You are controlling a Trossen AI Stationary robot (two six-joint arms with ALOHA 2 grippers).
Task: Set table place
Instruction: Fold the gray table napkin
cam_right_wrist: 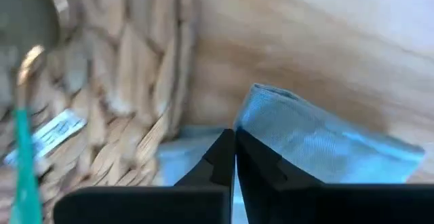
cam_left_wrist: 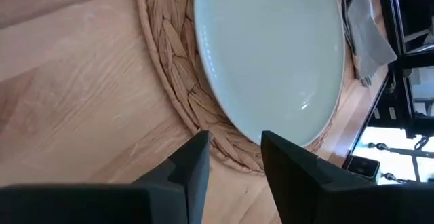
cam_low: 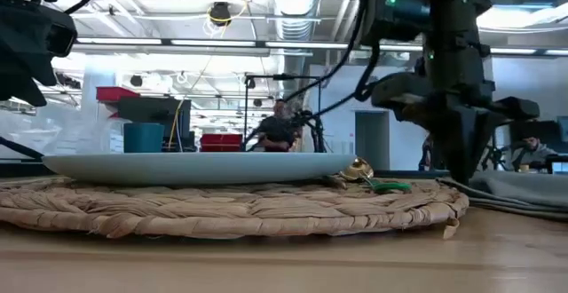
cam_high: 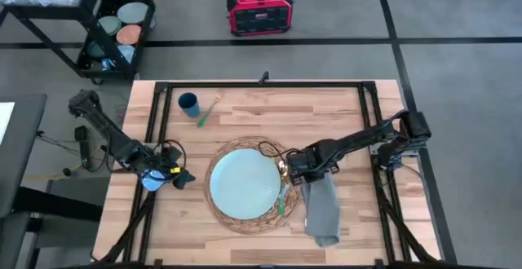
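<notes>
I can read no writing anywhere. My right gripper (cam_high: pixel 300 169) is pinched together over the grey napkin (cam_high: pixel 321 208); my left gripper (cam_high: pixel 181 179), jaws apart, sits beside the straw mat (cam_high: pixel 214 194).

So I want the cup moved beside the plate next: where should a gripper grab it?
The dark blue cup stands upright beside a fork near the table's far edge, left of centre. Come straight down and pinch one side of its open rim, or clamp across its round body.

You have the plate (cam_high: pixel 243 183) on the woven mat (cam_high: pixel 218 208), frame centre | napkin (cam_high: pixel 322 212) just right of mat | cup (cam_high: pixel 188 103) upper left, fork (cam_high: pixel 204 112) beside it | cutlery (cam_high: pixel 281 202) on mat's right edge.
</notes>
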